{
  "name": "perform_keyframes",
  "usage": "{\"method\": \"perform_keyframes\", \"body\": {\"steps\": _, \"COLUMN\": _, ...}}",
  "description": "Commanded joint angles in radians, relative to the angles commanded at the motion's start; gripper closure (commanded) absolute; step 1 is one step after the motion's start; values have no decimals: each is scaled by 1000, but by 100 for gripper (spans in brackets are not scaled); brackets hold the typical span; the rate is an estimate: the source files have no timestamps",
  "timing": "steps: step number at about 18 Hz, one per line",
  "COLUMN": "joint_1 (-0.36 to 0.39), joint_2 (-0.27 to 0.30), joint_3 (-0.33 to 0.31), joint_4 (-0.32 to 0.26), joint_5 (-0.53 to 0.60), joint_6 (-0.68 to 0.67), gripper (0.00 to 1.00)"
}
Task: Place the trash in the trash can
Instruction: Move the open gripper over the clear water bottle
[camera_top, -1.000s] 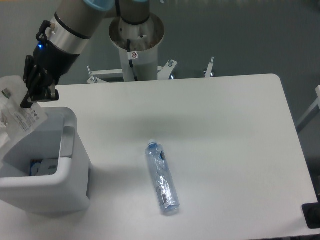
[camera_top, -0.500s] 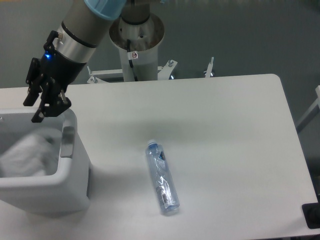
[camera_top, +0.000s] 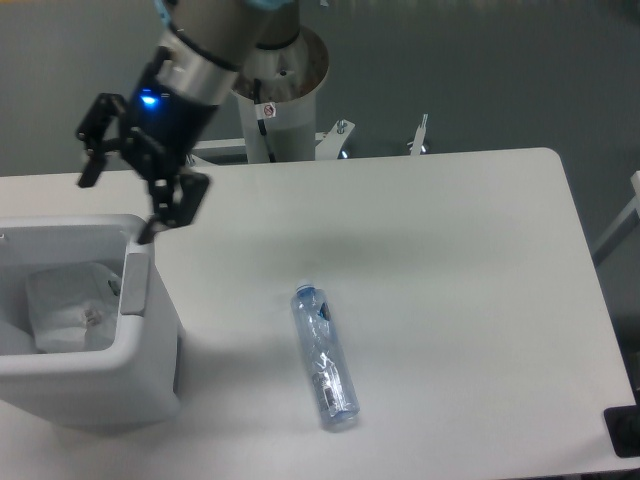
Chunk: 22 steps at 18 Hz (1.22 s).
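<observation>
Nearest to me, the crushed clear plastic bottle with a blue cap (camera_top: 323, 358) lies flat on the white desk (camera_top: 450, 260), roughly mid-desk toward the front edge. Its cap end points away from me and its base toward the front edge, the body slightly angled. Nothing touches it.

To the left, at the front-left corner of the desk, I see the boxy white plastic trash can with rounded corners and a thick rim (camera_top: 120, 375). Inside it rests the crinkled clear plastic bag with a small printed label (camera_top: 68, 310), lying below the rim against the interior. I can make out a small dark mark on it; the print itself is too small for me to read. The bag is well apart from the bottle, with the can's right wall between them.

Farther back, the black two-finger pincer (camera_top: 118, 205) hangs above the desk just behind the can's back-right corner, its fingers spread wide apart and holding nothing. One fingertip sits just above the can's rim; whether it touches the rim I cannot tell from this angle. A blue light glows on the wrist above the pincer.

Farthest back, the arm's grey column base (camera_top: 275, 95) stands behind the rear edge of the desk, with a grey floor beyond it.
</observation>
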Motion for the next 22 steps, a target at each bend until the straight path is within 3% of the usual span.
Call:
{"method": "perform_keyframes", "body": {"steps": 3, "joint_1": 71, "joint_2": -49, "joint_3": 11, "joint_4": 52, "joint_5": 38, "joint_6": -68, "gripper": 0}}
{"method": "perform_keyframes", "body": {"steps": 6, "joint_1": 97, "joint_2": -100, "joint_3": 15, "joint_4": 74, "joint_5": 173, "joint_6": -115, "gripper": 0}}
{"method": "perform_keyframes", "body": {"steps": 11, "joint_1": 111, "joint_2": -224, "joint_3": 63, "joint_4": 71, "joint_5": 270, "joint_6": -137, "gripper": 0}}
{"method": "perform_keyframes", "body": {"steps": 16, "joint_1": 108, "joint_2": -333, "joint_3": 118, "joint_4": 74, "joint_5": 293, "joint_6": -239, "gripper": 0}}
{"method": "perform_keyframes", "body": {"steps": 22, "joint_1": 62, "joint_2": -498, "joint_3": 239, "joint_4": 75, "joint_5": 354, "joint_6": -355, "gripper": 0}}
